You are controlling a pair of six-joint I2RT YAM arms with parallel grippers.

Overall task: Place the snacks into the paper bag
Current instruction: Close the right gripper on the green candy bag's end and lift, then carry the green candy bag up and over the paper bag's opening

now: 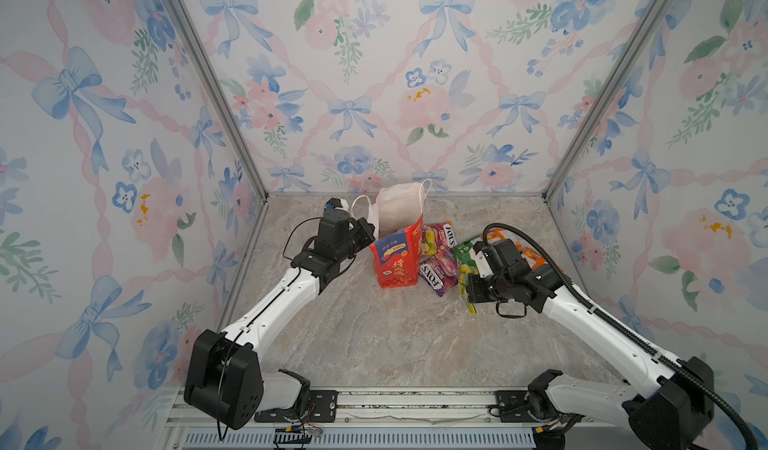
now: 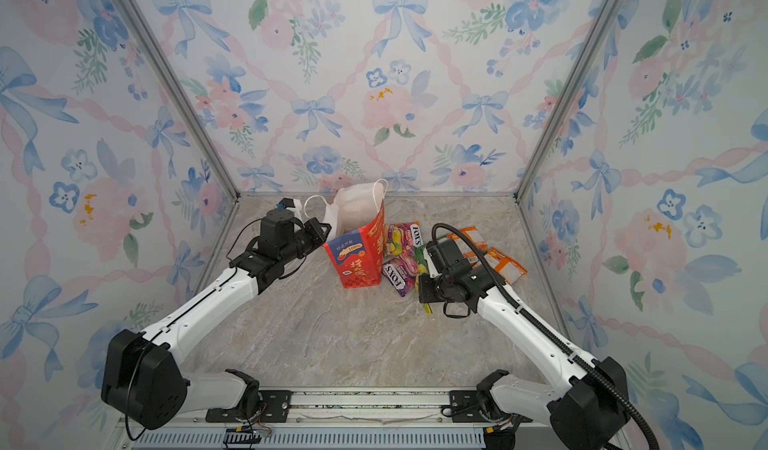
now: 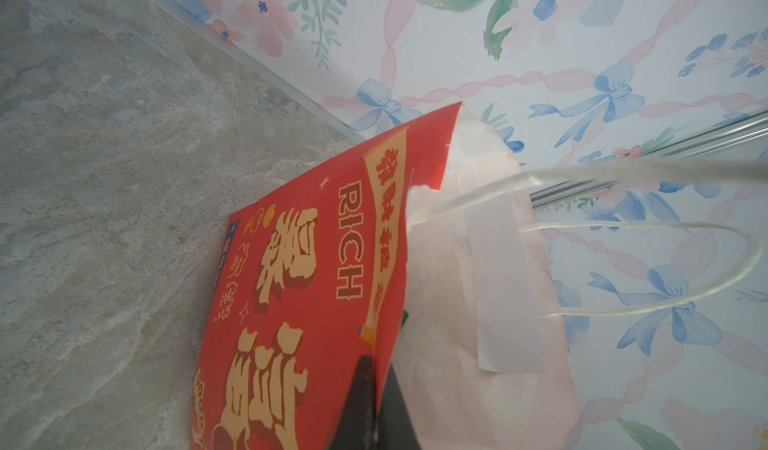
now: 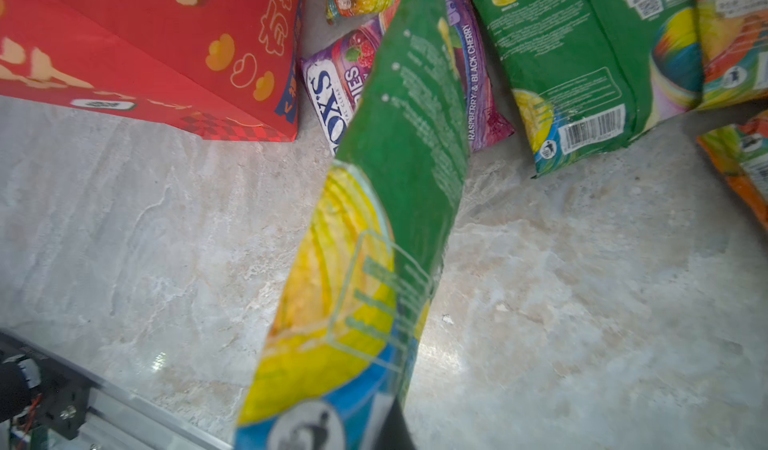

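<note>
Bag: bag (image 1: 397, 260) stands on the table (image 1: 374, 344) near the middle of the back edge. Mouth open, white inside showing, cord handles (image 3: 623, 235) hanging loose.
Left arm: left gripper (image 3: 376, 373) pinched on the bag's red side wall at the rim, one finger outside and one inside.
Right arm: right gripper (image 4: 384, 421) clamped on one end of a green packet (image 4: 395, 177), which hangs lengthways off the jaws, in front of the pile. Cannot tell whether its free end touches the table.
Pile: remaining snacks lie on the table just right of the bag, toward the right edge.
Purple packet (image 1: 434, 275): flat, just beside the bag's base.
Red-yellow packet (image 1: 438, 235): behind the purple one, beside the bag.
Second green packet (image 4: 582, 73): right of the purple one.
Orange packets (image 2: 505, 265): nearest the right edge, partly hidden by the right arm.
</note>
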